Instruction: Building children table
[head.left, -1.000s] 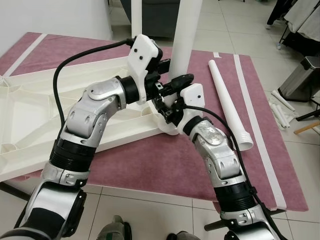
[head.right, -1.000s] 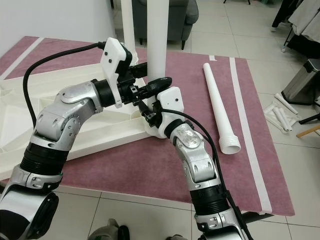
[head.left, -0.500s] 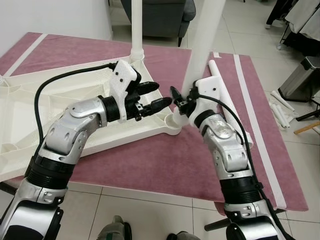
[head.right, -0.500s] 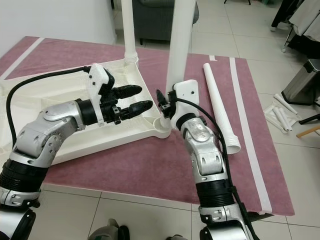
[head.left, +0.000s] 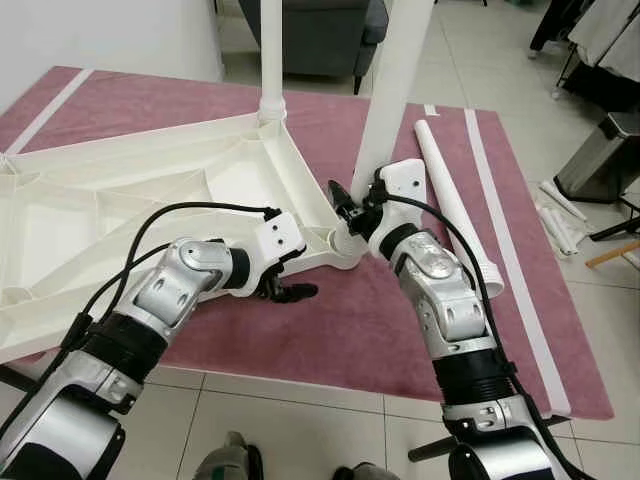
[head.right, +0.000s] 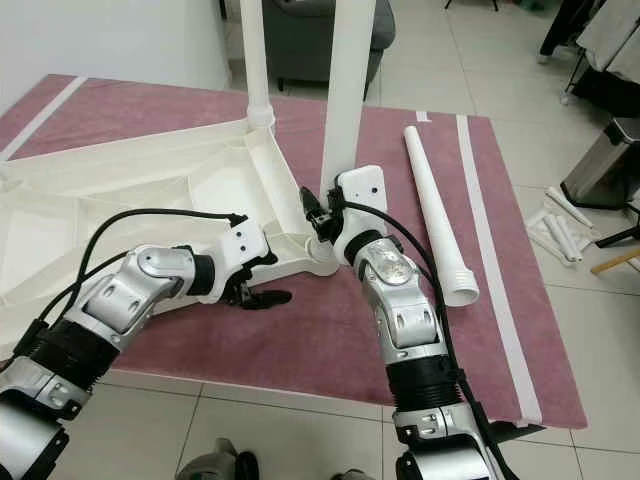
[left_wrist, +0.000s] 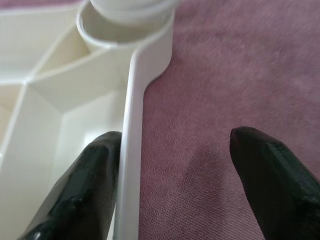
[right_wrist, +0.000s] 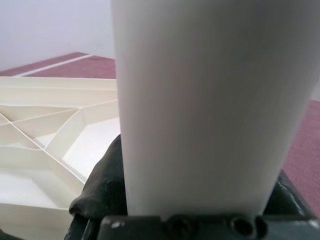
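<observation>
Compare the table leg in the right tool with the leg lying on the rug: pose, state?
Held leg stands nearly upright, slightly tilted; loose leg lies flat on the rug.
Held leg's foot sits at the tabletop corner socket; loose leg touches no socket.
Right tool grips the held leg; nothing holds the loose leg.
Both are white, tapered tubes.

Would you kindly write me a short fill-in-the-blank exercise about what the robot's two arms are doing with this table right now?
1. The right tool is shut on the upright white ____ standing in the tabletop's corner socket.
2. The left tool is open, with one finger on each side of the tabletop's ____.
3. The upturned tabletop lies on a ____ rug.
4. A spare leg lies on the rug on the robot's ____ side.

Missing words: leg; edge; purple; right
</observation>
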